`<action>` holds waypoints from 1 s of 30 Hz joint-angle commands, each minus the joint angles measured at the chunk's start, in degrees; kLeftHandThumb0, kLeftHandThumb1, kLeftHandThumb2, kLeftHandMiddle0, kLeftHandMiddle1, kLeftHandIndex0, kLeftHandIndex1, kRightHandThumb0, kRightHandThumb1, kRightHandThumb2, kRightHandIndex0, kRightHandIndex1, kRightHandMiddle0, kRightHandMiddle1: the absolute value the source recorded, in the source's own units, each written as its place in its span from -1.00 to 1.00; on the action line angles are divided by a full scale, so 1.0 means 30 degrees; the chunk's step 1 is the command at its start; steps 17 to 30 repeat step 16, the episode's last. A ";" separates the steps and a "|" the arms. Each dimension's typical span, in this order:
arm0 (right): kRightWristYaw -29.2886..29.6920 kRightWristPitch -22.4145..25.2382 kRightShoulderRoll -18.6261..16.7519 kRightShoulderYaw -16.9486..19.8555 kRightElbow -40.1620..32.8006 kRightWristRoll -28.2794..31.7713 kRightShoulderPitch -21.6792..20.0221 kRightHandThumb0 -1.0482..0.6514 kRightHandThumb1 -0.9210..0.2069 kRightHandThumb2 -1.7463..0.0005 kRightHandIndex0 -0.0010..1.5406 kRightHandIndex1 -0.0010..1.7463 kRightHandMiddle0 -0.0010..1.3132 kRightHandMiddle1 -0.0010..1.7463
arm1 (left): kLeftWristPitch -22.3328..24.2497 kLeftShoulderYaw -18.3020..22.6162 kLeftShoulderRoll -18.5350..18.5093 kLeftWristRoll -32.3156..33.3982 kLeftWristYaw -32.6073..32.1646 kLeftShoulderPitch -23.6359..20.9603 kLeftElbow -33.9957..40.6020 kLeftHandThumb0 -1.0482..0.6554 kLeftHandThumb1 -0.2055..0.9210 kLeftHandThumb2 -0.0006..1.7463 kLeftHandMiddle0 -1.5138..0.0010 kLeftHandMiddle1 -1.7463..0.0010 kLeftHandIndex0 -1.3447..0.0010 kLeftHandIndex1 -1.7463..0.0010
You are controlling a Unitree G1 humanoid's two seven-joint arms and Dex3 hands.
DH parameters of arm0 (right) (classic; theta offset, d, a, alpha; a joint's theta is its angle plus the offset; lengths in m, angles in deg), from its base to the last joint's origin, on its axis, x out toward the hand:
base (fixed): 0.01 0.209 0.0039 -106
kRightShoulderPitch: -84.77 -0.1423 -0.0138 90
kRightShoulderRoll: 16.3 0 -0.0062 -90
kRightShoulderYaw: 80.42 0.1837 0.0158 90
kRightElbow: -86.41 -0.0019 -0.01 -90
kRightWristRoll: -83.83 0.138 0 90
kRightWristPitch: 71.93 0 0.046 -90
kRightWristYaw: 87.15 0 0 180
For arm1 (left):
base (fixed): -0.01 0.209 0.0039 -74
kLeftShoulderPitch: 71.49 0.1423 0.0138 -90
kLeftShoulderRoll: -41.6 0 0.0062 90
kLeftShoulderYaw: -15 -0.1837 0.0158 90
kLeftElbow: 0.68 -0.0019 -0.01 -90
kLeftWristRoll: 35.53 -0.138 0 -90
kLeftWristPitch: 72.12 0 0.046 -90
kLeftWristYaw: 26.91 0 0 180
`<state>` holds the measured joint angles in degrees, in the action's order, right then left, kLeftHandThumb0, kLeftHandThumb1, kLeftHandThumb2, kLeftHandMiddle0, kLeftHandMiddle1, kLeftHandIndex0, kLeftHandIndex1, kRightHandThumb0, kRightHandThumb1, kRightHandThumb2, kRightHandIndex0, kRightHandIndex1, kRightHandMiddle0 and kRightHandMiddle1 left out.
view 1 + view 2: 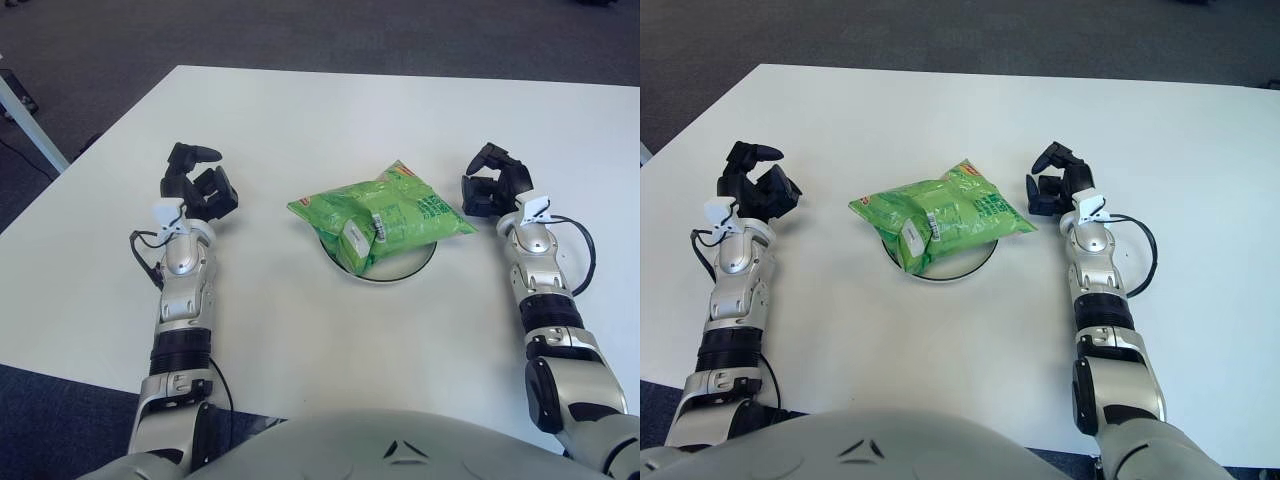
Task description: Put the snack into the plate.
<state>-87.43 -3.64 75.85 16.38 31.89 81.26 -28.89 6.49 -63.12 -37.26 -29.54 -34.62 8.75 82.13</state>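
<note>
1. Left hand (198, 184): forearm stretched forward, fingers loosely curled, holding nothing.
2. Right hand (495, 186): forearm stretched forward, fingers loosely curled, holding nothing.
3. Both arms roughly parallel, well apart, wrists straight, cable looped at each wrist.

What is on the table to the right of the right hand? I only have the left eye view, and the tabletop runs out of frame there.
Observer: The right eye view shows only bare white table carrying on past the right hand, which holds nothing beside the snack on the plate.
Operator: And near the right elbow?
Observer: There the table's near edge shows, with dark floor below it. The left hand is moving on the snack's other side.
</note>
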 commanded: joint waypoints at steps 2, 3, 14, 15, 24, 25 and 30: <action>0.1462 -0.1332 0.0090 -0.1264 0.1854 -0.2386 0.1919 -0.37 0.22 -0.63 0.80 1.00 0.04 1.00 | -0.1566 -0.0872 0.1134 -0.0589 0.0684 0.4119 -0.1756 -0.29 0.12 0.35 -0.34 -1.00 0.22 -1.00; 0.1708 -0.1474 0.0147 -0.1413 0.1870 -0.2679 0.1937 -0.38 0.23 -0.63 0.80 1.00 0.05 1.00 | -0.1806 -0.0988 0.1039 -0.0701 0.0743 0.4173 -0.1835 -0.29 0.13 0.34 -0.34 -1.00 0.22 -1.00; 0.3735 -0.2025 0.0386 -0.2720 0.1624 -0.4953 0.2105 -0.41 0.32 -0.71 0.78 1.00 0.12 1.00 | -0.3651 -0.1853 0.0139 -0.1356 0.1674 0.4183 -0.2935 -0.27 0.25 0.25 -0.39 -1.00 0.30 -1.00; 0.3806 -0.1969 0.0384 -0.2797 0.1590 -0.5048 0.2116 -0.41 0.33 -0.71 0.78 1.00 0.12 1.00 | -0.3743 -0.1882 0.0086 -0.1332 0.1794 0.4189 -0.3014 -0.27 0.25 0.24 -0.40 -1.00 0.30 -1.00; 0.3816 -0.1861 0.0422 -0.2880 0.1563 -0.5149 0.2124 -0.41 0.33 -0.72 0.78 1.00 0.13 1.00 | -0.3792 -0.1920 0.0038 -0.1301 0.1919 0.4203 -0.3085 -0.27 0.26 0.24 -0.40 -1.00 0.31 -1.00; 0.3816 -0.1861 0.0422 -0.2880 0.1563 -0.5149 0.2124 -0.41 0.33 -0.72 0.78 1.00 0.13 1.00 | -0.3792 -0.1920 0.0038 -0.1301 0.1919 0.4203 -0.3085 -0.27 0.26 0.24 -0.40 -1.00 0.31 -1.00; 0.3816 -0.1861 0.0422 -0.2880 0.1563 -0.5149 0.2124 -0.41 0.33 -0.72 0.78 1.00 0.13 1.00 | -0.3792 -0.1920 0.0038 -0.1301 0.1919 0.4203 -0.3085 -0.27 0.26 0.24 -0.40 -1.00 0.31 -1.00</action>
